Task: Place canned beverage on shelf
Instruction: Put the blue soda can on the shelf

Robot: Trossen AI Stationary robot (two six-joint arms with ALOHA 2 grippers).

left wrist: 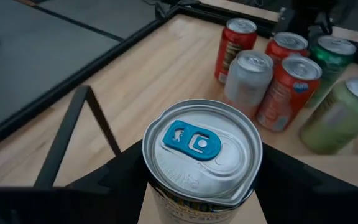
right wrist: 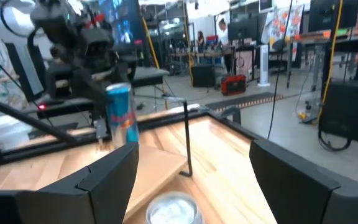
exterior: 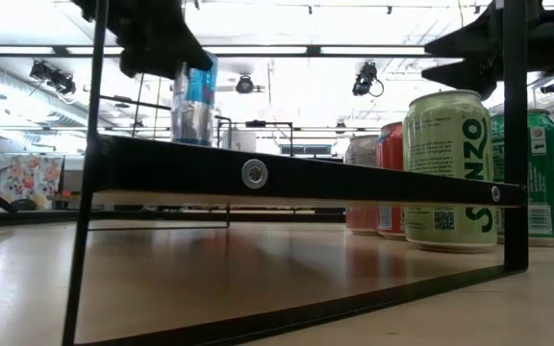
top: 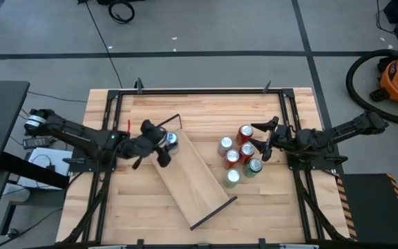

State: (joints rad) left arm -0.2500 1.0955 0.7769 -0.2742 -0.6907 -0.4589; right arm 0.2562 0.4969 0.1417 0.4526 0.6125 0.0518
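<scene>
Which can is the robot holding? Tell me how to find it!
Find the long pale wood shelf lying slantwise in the middle of the table. At its upper end, the left gripper is shut on a slim can, standing upright over the plank. It is blue and silver with a blue pull tab, and it is alone, apart from the cluster of cans near the right gripper.

The can (left wrist: 201,155) has a smooth, shiny metal lid with a glossy blue tab. The shelf (top: 188,180) is pale, matt wood framed in thin black metal rod, resting on a light, smooth-grained wooden table (top: 144,211). The cans on the right (top: 240,155) look glossy.
</scene>
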